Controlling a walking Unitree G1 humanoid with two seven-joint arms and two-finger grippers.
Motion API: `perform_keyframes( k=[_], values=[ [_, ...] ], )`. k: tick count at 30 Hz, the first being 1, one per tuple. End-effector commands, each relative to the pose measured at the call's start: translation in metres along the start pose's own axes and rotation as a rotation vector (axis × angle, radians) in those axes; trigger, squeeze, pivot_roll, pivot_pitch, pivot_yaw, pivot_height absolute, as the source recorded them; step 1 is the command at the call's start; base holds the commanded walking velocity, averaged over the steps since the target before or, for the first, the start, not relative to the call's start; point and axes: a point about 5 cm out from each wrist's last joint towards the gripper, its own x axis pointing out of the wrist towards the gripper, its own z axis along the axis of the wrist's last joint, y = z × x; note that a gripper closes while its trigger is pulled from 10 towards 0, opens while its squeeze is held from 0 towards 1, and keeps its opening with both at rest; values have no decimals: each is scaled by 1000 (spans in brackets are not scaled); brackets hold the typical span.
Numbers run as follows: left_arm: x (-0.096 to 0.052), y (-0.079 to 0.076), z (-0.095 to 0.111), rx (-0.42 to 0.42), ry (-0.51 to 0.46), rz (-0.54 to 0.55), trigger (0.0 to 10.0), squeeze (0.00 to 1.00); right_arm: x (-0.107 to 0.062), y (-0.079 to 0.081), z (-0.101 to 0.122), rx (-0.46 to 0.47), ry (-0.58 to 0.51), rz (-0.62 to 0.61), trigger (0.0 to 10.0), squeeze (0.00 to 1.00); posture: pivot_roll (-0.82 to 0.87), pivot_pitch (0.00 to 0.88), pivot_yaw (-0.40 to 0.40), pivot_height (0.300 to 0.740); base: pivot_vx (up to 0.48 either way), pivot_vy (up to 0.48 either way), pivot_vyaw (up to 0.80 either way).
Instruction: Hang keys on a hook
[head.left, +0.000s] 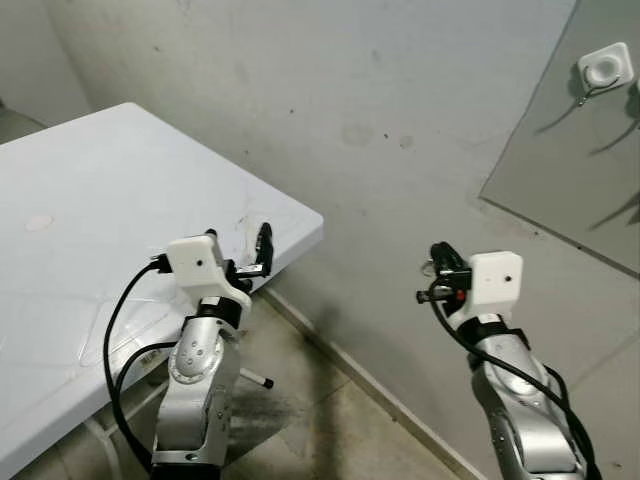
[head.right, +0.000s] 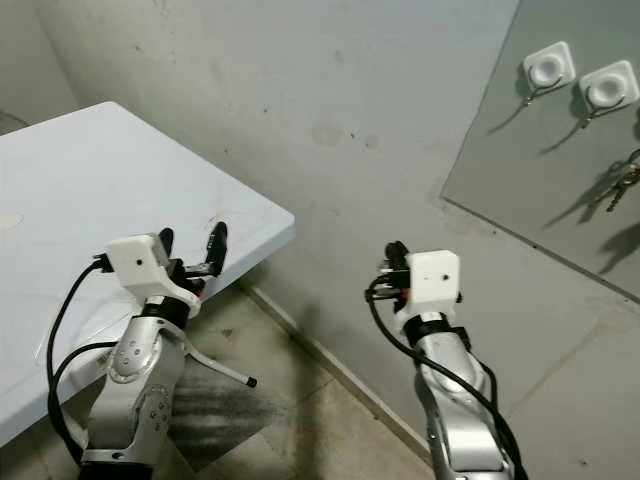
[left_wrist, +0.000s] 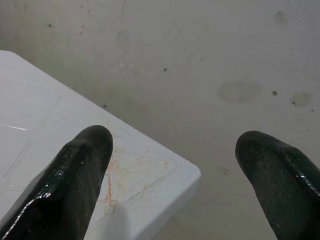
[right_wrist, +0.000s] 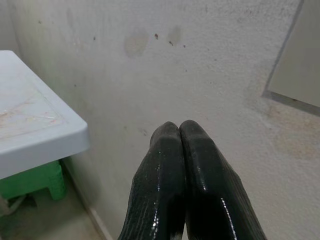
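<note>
Two white square hooks (head.right: 548, 68) (head.right: 608, 88) are stuck on a grey wall panel (head.right: 520, 190) at the upper right. A small bunch of what looks like keys (head.right: 622, 188) hangs lower on the panel, by the picture's right edge. My right gripper (head.right: 393, 252) is held up in front of the wall, below and left of the panel. It is shut, its fingers (right_wrist: 170, 165) pressed together with nothing seen between them. My left gripper (head.right: 192, 245) is open and empty over the corner of the white table (head.right: 90, 190).
The white folding table (head.left: 100, 200) fills the left side, its corner close to the stained grey wall (head.left: 300, 90). A green stool (right_wrist: 35, 182) stands under it. A thin metal leg (head.right: 225, 372) slants to the concrete floor (head.left: 320, 420) between my arms.
</note>
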Motion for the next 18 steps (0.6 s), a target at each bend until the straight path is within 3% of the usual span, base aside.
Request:
perform_keyframes(
  k=[1,14,18],
  values=[
    [0,0,0,18,-3,3,10000,0,2,1,3,-1,-12,10,10000,0,-18,0,-38,740,0,0,-688],
    [-2,-1,-1,39,6,-8,10000,0,1,2,3,4,-10,10,10000,0,-14,0,-39,740,0,0,-688],
    [-2,-1,-2,21,10,-11,10000,0,0,2,3,6,-10,10,10000,0,-13,0,-38,740,0,-480,-688]
  ],
)
